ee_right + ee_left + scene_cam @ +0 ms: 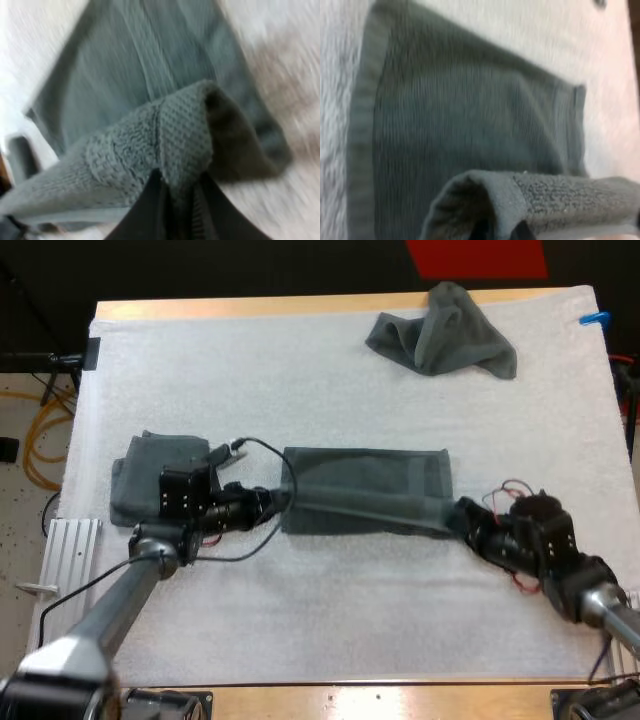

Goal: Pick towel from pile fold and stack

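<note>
Dark grey-green spread towel (365,478), mid white mat (300,380), near edge raised. Our left gripper (278,502) pinches its left end and our right gripper (458,517) pinches its right end. Folded towel (135,480) lies left, beneath our left arm. Crumpled towel (445,330) sits at the far side.

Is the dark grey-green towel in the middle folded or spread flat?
Mid-fold: the dark grey-green towel lies flat on the white mat, with its near edge pinched and lifted by the left gripper and right gripper.
</note>
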Available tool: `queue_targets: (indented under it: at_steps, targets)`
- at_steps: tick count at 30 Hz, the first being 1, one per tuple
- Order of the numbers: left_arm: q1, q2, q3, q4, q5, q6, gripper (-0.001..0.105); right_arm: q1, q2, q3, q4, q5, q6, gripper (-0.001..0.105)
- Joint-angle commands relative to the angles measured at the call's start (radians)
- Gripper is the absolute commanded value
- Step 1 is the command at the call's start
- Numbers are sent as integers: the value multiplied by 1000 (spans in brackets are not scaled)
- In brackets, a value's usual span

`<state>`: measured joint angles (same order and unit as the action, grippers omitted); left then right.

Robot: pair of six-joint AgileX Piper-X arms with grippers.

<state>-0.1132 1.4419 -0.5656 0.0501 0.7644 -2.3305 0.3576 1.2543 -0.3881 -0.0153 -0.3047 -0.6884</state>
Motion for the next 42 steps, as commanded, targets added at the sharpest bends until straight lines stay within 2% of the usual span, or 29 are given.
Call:
queue_targets:
  at_steps: [1,7,12,15,21,25,28,33,35,36,38,40,42]
  targets:
    - [4,21,-7,-57,19,-25,0,-18,25,-18,-45,-20,12,0]
    - [4,121,-54,-102,15,-25,0,-29,170,-99,-90,-39,13,0]
    - [4,130,-58,-114,-76,-13,0,-29,234,-144,-145,-28,10,0]
    - [4,130,-58,-117,-98,5,0,-29,247,-158,-154,-12,4,0]
    - [4,130,-58,-117,-103,66,0,-29,278,-160,-154,-7,3,0]
    - [4,130,-58,-122,-103,70,1,-29,292,-160,-160,-15,2,0]
    - [4,130,-58,-135,-102,70,10,-29,294,-161,-199,-12,-46,11]
    - [4,130,-74,-178,-87,70,46,-29,294,-185,-325,-6,-64,59]
    - [4,130,-99,-178,-50,70,56,-29,294,-206,-361,-8,-124,68]
    - [7,130,-120,-178,-14,70,60,-29,294,-223,-372,-14,-180,68]
    - [6,116,-149,-176,21,70,62,-29,294,-255,-352,-24,-248,67]
    - [6,81,-168,-176,25,70,62,-29,282,-298,-276,-24,-283,67]
    - [6,16,-180,-176,0,85,62,-29,256,-356,-100,-14,-355,67]
